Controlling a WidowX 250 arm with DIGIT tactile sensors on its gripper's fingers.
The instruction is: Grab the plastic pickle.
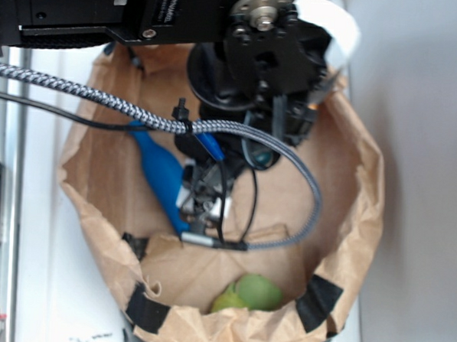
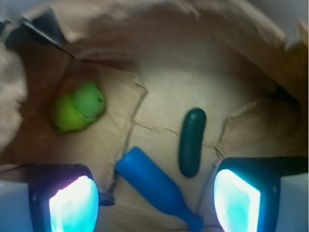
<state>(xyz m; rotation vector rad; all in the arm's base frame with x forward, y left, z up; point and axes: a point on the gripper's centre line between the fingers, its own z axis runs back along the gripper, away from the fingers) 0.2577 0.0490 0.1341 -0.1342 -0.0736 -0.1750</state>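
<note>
- We see the small dark green glossy plastic pickle lying flat on the floor of the crumpled brown paper bag, just beside the bright blue plastic bottle.
- Our gripper hangs above with its glowing fingers spread wide, holding nothing; the pickle sits between them, nearer one finger.
- The light green round fruit rests well apart, by the bag's wall.
- From the exterior view, the black arm hides the pickle.

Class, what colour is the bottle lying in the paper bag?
Bright blue bottle, clearest in the wrist view.
</note>
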